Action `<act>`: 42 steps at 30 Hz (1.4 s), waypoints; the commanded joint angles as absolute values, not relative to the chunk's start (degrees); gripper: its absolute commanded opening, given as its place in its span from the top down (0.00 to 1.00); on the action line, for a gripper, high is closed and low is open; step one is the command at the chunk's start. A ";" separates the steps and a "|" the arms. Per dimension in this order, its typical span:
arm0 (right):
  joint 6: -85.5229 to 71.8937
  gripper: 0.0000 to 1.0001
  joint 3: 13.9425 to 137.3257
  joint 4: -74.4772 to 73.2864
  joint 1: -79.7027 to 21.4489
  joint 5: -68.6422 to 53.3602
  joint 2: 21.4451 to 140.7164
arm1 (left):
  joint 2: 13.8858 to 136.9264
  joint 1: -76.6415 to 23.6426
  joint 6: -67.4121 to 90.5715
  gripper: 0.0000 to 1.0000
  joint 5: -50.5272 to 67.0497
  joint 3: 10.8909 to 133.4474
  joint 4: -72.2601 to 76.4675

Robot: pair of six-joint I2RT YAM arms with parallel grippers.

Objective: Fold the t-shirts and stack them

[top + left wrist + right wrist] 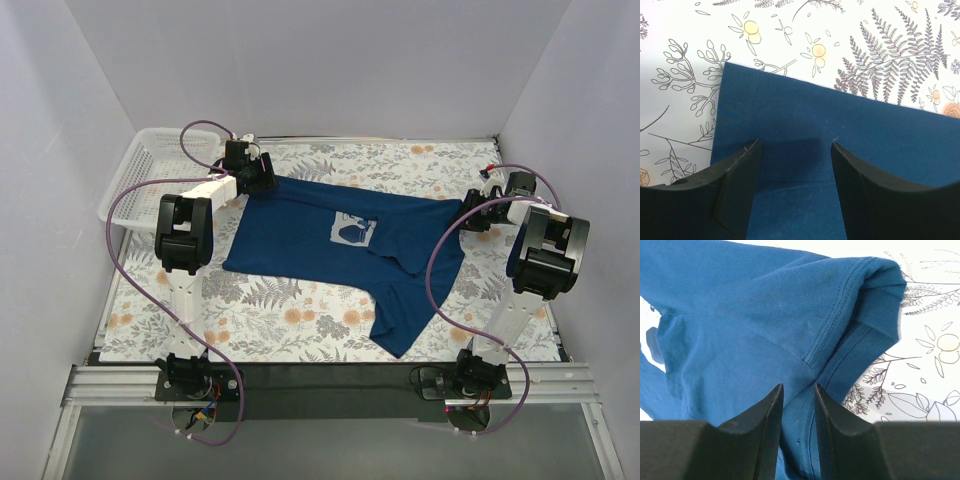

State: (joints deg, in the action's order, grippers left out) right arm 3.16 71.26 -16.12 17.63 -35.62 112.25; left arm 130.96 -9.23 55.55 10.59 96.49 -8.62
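One dark navy t-shirt (310,240) with a pale chest graphic (350,232) lies spread on the floral table, one part trailing toward the near right. My left gripper (257,181) is at the shirt's far left corner. In the left wrist view the left gripper (796,145) is part shut, its jaws some way apart on the flat fabric (865,130) just inside the hemmed edge. My right gripper (477,212) is at the shirt's right end. In the right wrist view the right gripper (799,387) has its jaws narrowed on a bunched seam of the shirt (765,310).
A white lattice basket (150,165) stands at the far left, close behind the left arm. The floral table cover (290,320) runs to grey walls on three sides. Purple cables loop off both arms; the right arm's cable hangs over the shirt's near right part.
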 commanded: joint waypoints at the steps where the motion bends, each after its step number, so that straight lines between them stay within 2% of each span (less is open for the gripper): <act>1: 2.38 0.68 71.63 -14.94 17.58 -37.53 111.45 | 131.13 -9.40 54.67 0.46 10.81 97.65 -8.88; 20: 0.97 0.72 71.10 -15.20 17.31 -37.44 114.26 | 131.22 -9.40 54.49 0.46 10.72 97.21 -8.88; 26: 0.53 0.79 71.46 -15.21 17.14 -37.27 114.87 | 131.48 -9.32 54.32 0.46 10.55 97.21 -8.88; 34: 0.79 0.98 70.05 -15.21 17.23 -36.83 113.47 | 131.57 -9.14 54.32 0.46 10.20 97.47 -8.88; 42: 1.40 0.99 68.20 -15.03 17.93 -36.30 110.57 | 131.57 -8.70 54.23 0.46 9.85 97.47 -8.96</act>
